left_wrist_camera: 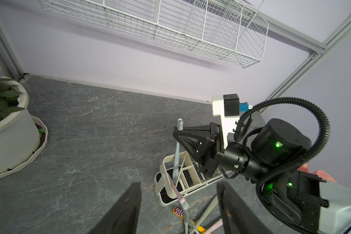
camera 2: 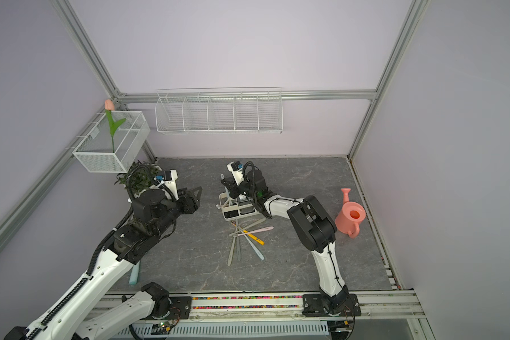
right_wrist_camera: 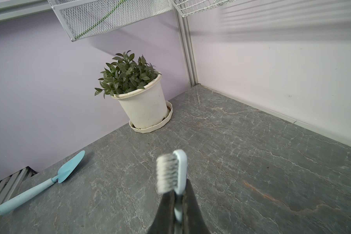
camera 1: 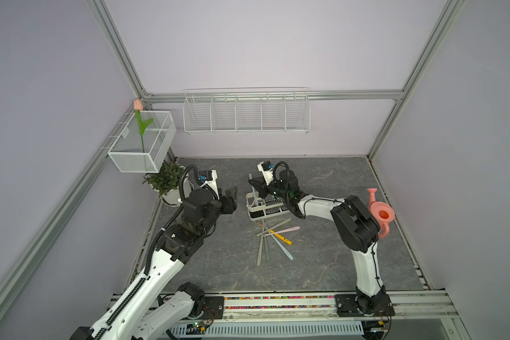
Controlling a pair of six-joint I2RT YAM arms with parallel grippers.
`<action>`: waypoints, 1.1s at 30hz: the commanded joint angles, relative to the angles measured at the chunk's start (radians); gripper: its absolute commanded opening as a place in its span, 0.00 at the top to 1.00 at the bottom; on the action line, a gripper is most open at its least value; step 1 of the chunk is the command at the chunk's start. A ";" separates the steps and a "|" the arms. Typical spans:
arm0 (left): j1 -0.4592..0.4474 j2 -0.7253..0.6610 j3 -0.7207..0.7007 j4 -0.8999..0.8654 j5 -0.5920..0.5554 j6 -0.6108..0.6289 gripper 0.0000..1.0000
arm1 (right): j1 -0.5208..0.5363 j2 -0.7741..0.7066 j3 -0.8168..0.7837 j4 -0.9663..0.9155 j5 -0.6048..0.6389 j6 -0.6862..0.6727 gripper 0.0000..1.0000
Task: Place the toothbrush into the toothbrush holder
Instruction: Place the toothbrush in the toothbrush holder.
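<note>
My right gripper (right_wrist_camera: 178, 194) is shut on a light-blue toothbrush (left_wrist_camera: 177, 150) just below its bristled head (right_wrist_camera: 173, 172). The brush stands upright, its handle reaching down into the cream divided bin of the toothbrush holder (left_wrist_camera: 164, 182). Both top views show this gripper (camera 1: 253, 184) (camera 2: 225, 184) above the holder's (camera 1: 255, 216) (camera 2: 228, 216) left end. My left gripper (camera 1: 233, 197) (left_wrist_camera: 179, 184) hangs open and empty, to the left of the holder. Several more toothbrushes (camera 1: 274, 238) (camera 2: 248, 238) lie crossed on the table in front of the holder.
A potted plant (camera 1: 168, 182) (right_wrist_camera: 142, 97) stands at the back left under a white mesh box (camera 1: 142, 141) holding a tulip. A long wire basket (camera 1: 246, 113) hangs on the back wall. A pink watering can (camera 1: 380, 212) sits at the right. A blue trowel (right_wrist_camera: 43, 182) lies near the left edge.
</note>
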 commanded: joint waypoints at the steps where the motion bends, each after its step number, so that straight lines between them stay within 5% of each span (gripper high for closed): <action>1: 0.004 -0.010 -0.005 -0.001 0.011 -0.016 0.37 | 0.010 0.020 -0.024 0.042 0.012 0.006 0.93; 33: 0.004 -0.031 -0.006 -0.015 0.038 -0.013 0.36 | 0.062 0.043 -0.072 0.198 0.188 -0.111 0.93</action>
